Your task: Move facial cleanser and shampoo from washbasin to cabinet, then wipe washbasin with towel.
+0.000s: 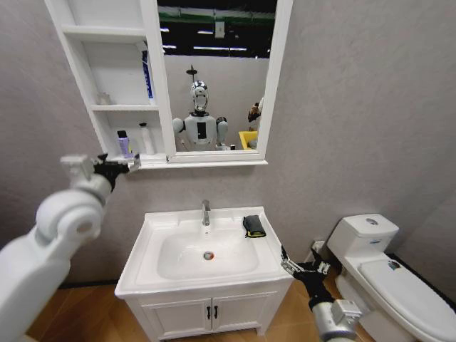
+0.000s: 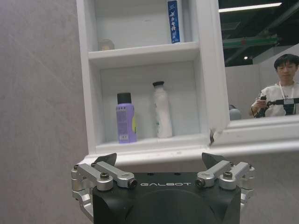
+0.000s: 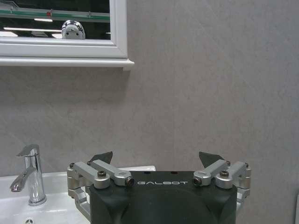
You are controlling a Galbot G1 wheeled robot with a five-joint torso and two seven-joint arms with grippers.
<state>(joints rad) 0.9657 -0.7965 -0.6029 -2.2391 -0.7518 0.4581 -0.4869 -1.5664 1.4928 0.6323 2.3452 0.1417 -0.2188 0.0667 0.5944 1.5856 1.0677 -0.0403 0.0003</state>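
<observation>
Bottom shelf uncrowded, basin rim mostly bare

On the cabinet (image 1: 114, 107) bottom shelf, the purple bottle (image 2: 125, 117) and white bottle (image 2: 161, 110) stand apart, a gap between them, free room toward the mirror-side wall. On the washbasin (image 1: 153, 242), tap (image 1: 206, 212) and towel (image 1: 254, 226) occupy the back rim.

White toilet (image 1: 388, 274) — low cupboard (image 1: 210, 313)

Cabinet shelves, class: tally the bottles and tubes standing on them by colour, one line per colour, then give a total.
Purple bottle with black cap: 1
White bottle with black cap: 1
Blue tube: 1
Total: 3
A small pale item on the cabinet's middle shelf is too unclear to class.
</observation>
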